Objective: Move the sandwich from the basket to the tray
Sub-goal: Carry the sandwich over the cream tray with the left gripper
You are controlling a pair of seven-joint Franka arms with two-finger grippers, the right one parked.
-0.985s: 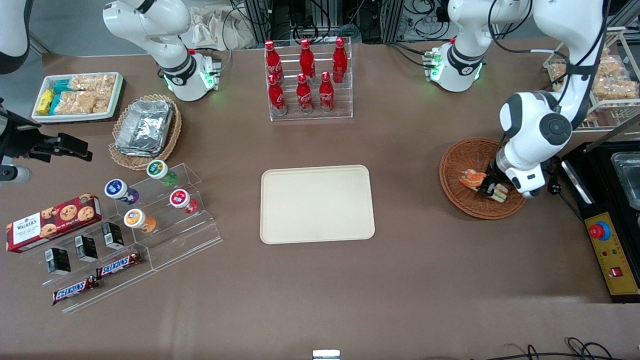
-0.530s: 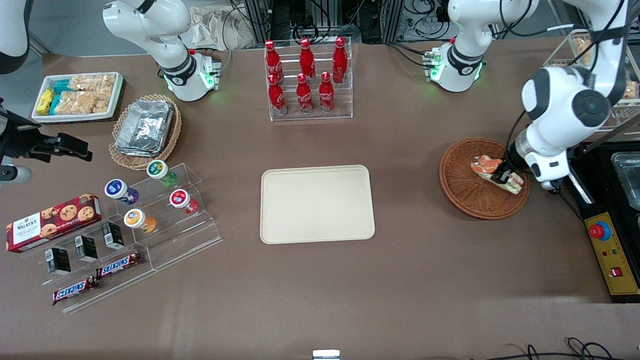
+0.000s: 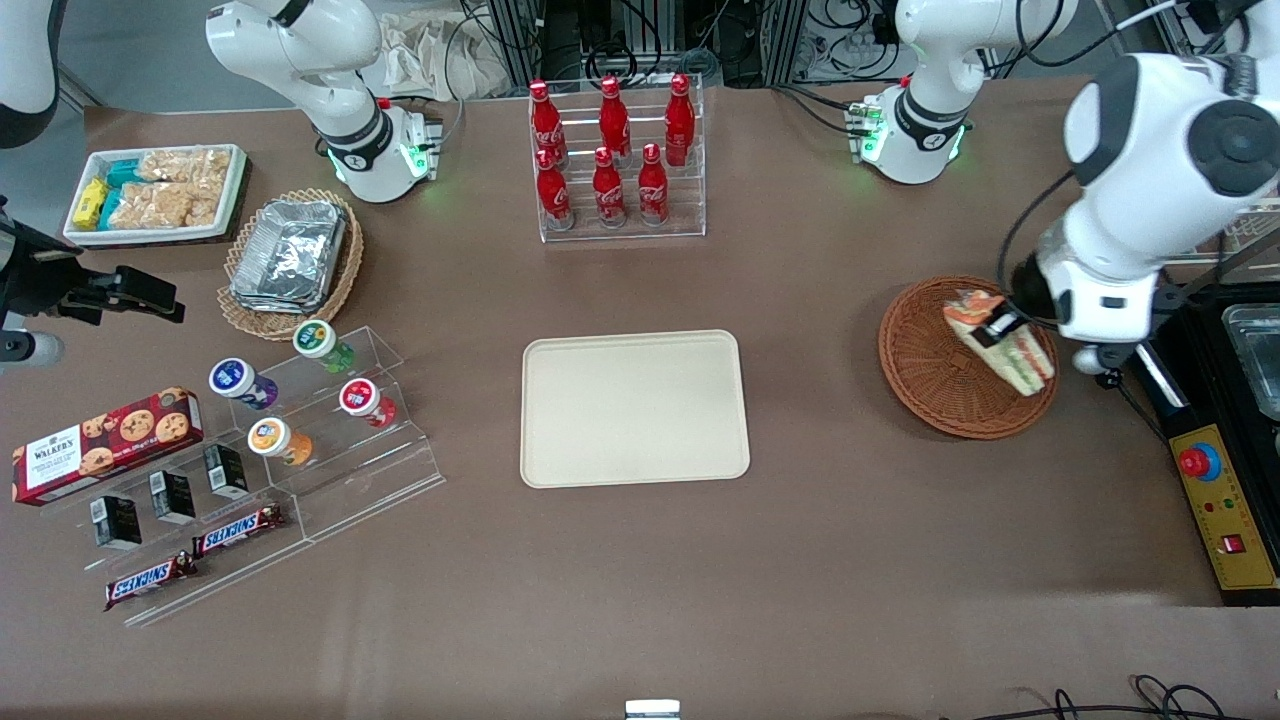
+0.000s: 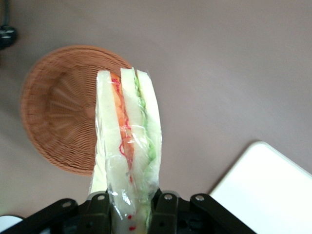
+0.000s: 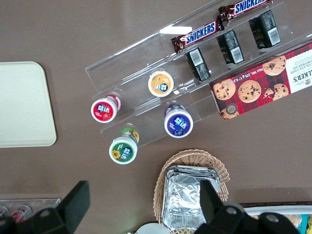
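Note:
My left gripper (image 3: 1000,327) is shut on the clear-wrapped sandwich (image 3: 1005,342) and holds it lifted above the round reddish-brown basket (image 3: 935,370) at the working arm's end of the table. In the left wrist view the gripper (image 4: 131,209) pinches the wedge's end; the sandwich (image 4: 127,146) shows pale bread with orange-red and green layers, and the basket (image 4: 61,112) lies empty below it. The cream-beige tray (image 3: 634,407) lies flat and bare at the table's middle, and its corner shows in the left wrist view (image 4: 268,190).
A clear rack of red bottles (image 3: 612,160) stands farther from the camera than the tray. A black and yellow control box (image 3: 1225,500) lies beside the basket. Toward the parked arm's end are a stepped acrylic stand with cups (image 3: 300,400), a tan basket of foil trays (image 3: 290,255) and a white snack tray (image 3: 155,192).
The gripper has risen out of the basket with the sandwich held in it. The wrist has moved up and farther from the camera. The basket stays where it was.

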